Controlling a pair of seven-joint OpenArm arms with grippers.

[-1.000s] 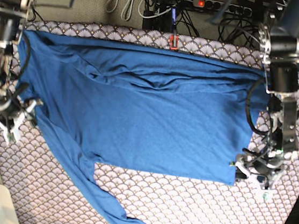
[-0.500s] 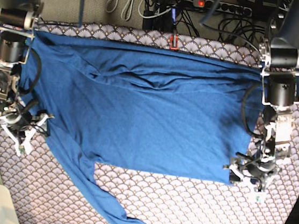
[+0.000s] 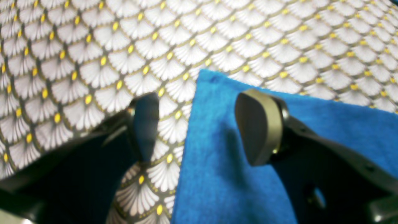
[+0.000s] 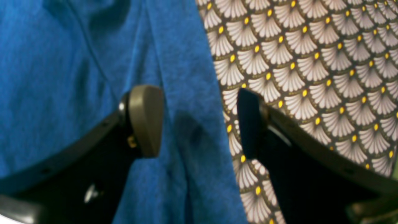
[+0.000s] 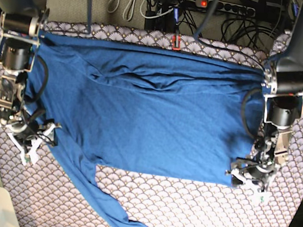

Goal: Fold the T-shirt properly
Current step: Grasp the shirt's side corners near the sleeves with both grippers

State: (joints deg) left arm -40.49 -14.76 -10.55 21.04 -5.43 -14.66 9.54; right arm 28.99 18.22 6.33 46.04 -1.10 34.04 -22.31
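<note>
T-shirt [image 5: 151, 113]: one; open grippers: two.

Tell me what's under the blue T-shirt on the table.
The T-shirt lies on a scallop-patterned table cloth, which shows all around it and between the open left claw. Whatever lies beneath the shirt's middle is covered.

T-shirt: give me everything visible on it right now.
The T-shirt is plain medium blue, a soft knit with no print. It lies spread flat on the scallop-patterned table cloth, with creases bunched along its far edge and one long sleeve trailing toward the near edge of the base view. The left gripper stands open straddling its hem corner; the right gripper stands open straddling its edge by the sleeve. Neither has closed on the fabric.
</note>
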